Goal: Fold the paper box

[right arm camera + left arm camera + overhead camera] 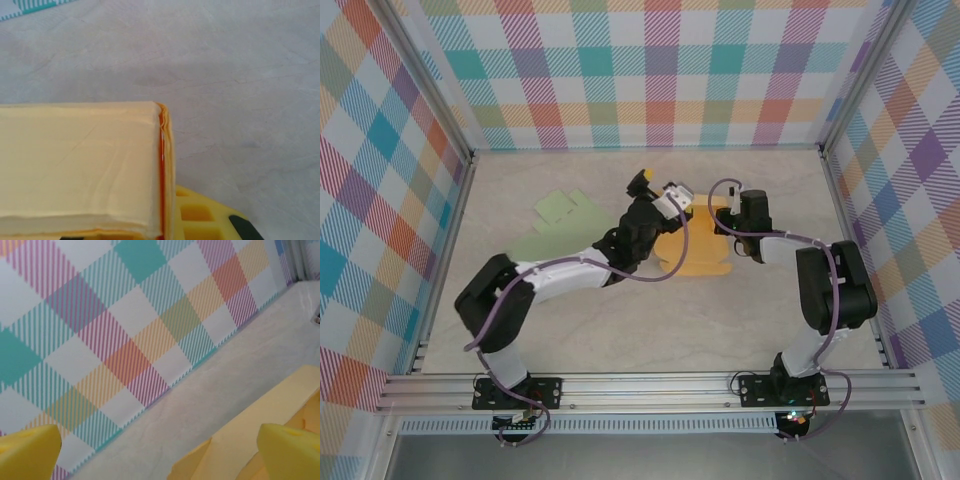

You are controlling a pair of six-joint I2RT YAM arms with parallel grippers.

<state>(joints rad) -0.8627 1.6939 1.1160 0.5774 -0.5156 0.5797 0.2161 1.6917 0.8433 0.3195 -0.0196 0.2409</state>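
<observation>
Box: flat yellow paper box [698, 252] lying on the pale stone-look table [620, 330], between the two grippers.
Left gripper [678, 205]: over the box's far left edge, yellow fingertips [30, 452] spread wide, holding nothing.
Right gripper [732, 215]: at the box's far right edge, clamped on a folded flap.
Flap edge [161, 165]: layered, with an orange crease.
Pale green paper sheets [558, 210]: well left of the box.
Open room: bare table on the box's near side.

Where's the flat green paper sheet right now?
In the top view, the flat light-green paper sheet lies on the grey table, left of centre, beside the left arm and left of the yellow paper box.
</observation>
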